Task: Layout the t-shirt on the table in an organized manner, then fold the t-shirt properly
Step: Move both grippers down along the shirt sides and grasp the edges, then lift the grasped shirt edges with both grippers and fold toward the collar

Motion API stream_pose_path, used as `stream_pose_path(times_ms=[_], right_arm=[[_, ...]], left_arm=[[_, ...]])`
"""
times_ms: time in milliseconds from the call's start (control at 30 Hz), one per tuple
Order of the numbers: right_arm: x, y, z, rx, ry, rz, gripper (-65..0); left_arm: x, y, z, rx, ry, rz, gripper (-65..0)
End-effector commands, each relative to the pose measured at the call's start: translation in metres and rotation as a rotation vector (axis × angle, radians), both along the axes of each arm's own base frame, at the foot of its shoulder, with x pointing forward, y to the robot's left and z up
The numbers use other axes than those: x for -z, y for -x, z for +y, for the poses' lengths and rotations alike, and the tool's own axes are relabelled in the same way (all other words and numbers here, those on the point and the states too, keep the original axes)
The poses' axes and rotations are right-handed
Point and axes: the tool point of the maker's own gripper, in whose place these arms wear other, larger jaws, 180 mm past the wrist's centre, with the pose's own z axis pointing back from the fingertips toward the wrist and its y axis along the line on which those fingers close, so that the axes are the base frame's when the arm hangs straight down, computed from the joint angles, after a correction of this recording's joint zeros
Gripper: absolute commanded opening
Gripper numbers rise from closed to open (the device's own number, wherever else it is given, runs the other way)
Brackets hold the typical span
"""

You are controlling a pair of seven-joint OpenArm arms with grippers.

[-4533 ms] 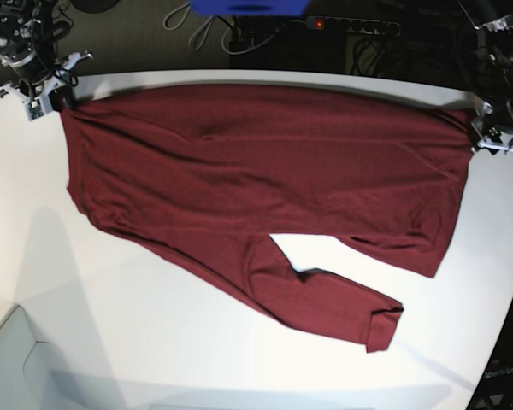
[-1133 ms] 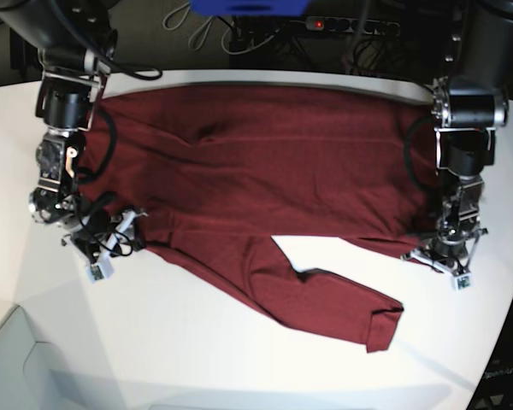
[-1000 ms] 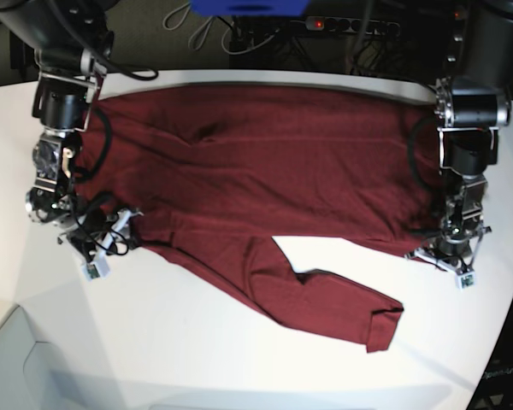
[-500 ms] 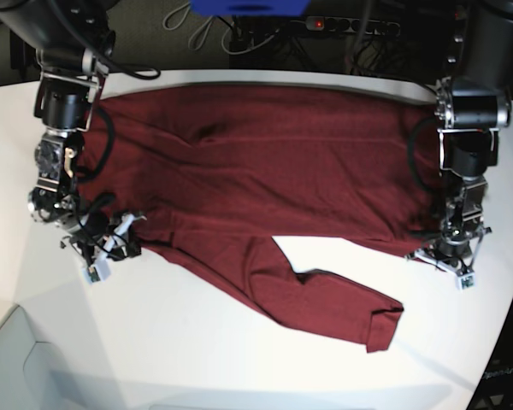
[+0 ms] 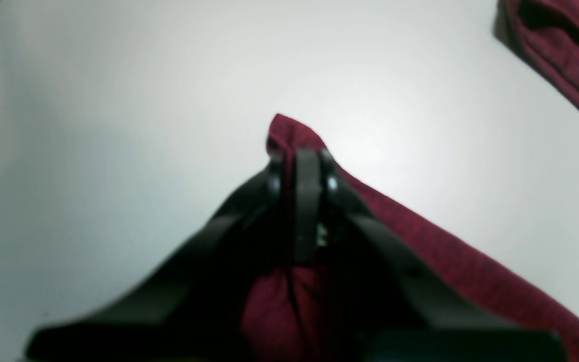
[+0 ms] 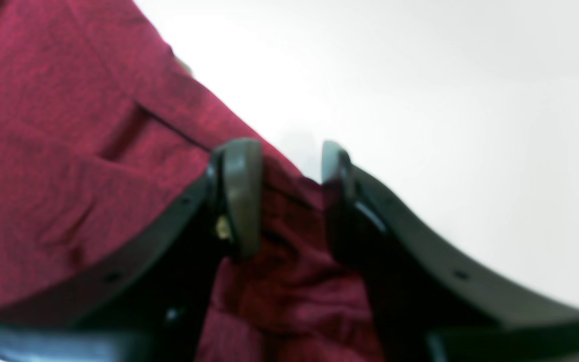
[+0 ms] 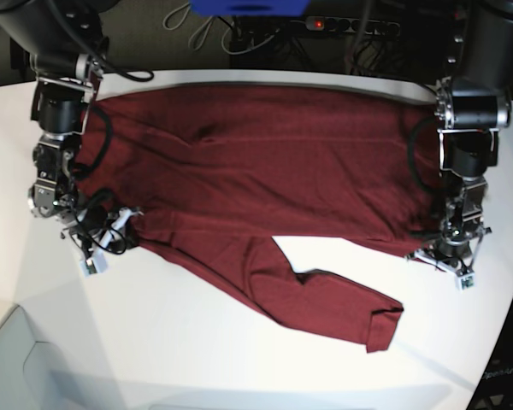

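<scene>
The dark maroon t-shirt [image 7: 274, 162] lies spread across the far half of the white table [image 7: 197, 342], with one long sleeve [image 7: 325, 299] trailing toward the front. My left gripper [image 7: 449, 265] sits at the shirt's near right corner. In the left wrist view this gripper [image 5: 302, 161] is shut, with a tip of the t-shirt [image 5: 445, 251] poking out past its fingers. My right gripper [image 7: 111, 239] is at the near left edge of the shirt. Seen from the right wrist, this gripper [image 6: 289, 166] has its jaws apart and straddles the hem of the t-shirt [image 6: 68, 125].
A power strip [image 7: 350, 26] and cables lie on the dark floor beyond the table's far edge, beside a blue object [image 7: 248, 7]. The table's curved edge [image 7: 496, 342] runs down the right side. A pale box corner [image 7: 17, 367] shows at the front left.
Both arms have come down from the far corners to the shirt's near edge. In the last second the right gripper's jaws widened around the hem. The left gripper stayed shut and still.
</scene>
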Motion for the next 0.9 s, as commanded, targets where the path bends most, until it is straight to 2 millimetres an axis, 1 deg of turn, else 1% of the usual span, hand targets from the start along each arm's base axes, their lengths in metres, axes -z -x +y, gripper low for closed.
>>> stream_pose_path(times_ms=[0, 100, 133, 200, 267, 333, 367, 467, 500, 600, 733, 800, 867], right_arm=[[-0.02, -0.014, -0.009, 0.015, 0.004, -0.058, -40.8], [-0.016, -0.011, -0.012, 0.017, 0.006, -0.049, -33.6], [-0.012, -0.007, -0.012, 0.017, 0.006, -0.04, -32.1], [-0.007, -0.002, -0.012, 0.017, 0.005, -0.029, -32.1], [-0.006, -0.001, -0.012, 0.017, 0.005, -0.026, -36.8], [-0.005, 0.0, -0.012, 0.017, 0.005, -0.025, -43.9], [-0.005, 0.0, -0.012, 0.017, 0.005, -0.025, -48.0], [-0.005, 0.0, -0.012, 0.017, 0.007, -0.024, -64.0], [-0.005, 0.0, -0.011, 0.015, 0.007, -0.024, -65.0], [-0.005, 0.0, -0.013, 0.016, 0.01, -0.024, -65.0], [-0.01, -0.003, -0.023, 0.027, 0.024, -0.033, -65.0], [-0.016, -0.007, -0.025, 0.029, 0.025, -0.048, -65.0], [-0.023, -0.013, -0.026, 0.036, 0.022, -0.066, -65.0]], left_arm=[[-0.012, -0.008, 0.007, -0.009, -0.007, -0.017, -64.9], [-0.012, -0.008, 0.007, -0.009, -0.007, -0.017, -64.9], [-0.013, -0.009, 0.007, -0.009, -0.007, -0.019, -64.9], [-0.013, -0.009, 0.007, -0.009, -0.007, -0.019, -64.9], [-0.013, -0.009, 0.007, -0.009, -0.007, -0.02, -64.9], [-0.013, -0.009, 0.007, -0.009, -0.007, -0.02, -64.9], [-0.013, -0.009, 0.007, -0.009, -0.007, -0.02, -64.9], [-0.014, -0.009, 0.007, -0.011, -0.006, -0.024, -64.9], [-0.016, -0.01, 0.009, -0.024, 0.002, -0.036, -64.9], [-0.024, -0.009, 0.024, -0.102, 0.047, -0.099, -64.9], [-0.028, -0.004, 0.04, -0.192, 0.105, -0.142, -64.9], [-0.031, -0.004, 0.043, -0.203, 0.11, -0.154, -64.9], [-0.042, -0.01, 0.044, -0.197, 0.099, -0.186, -64.9]])
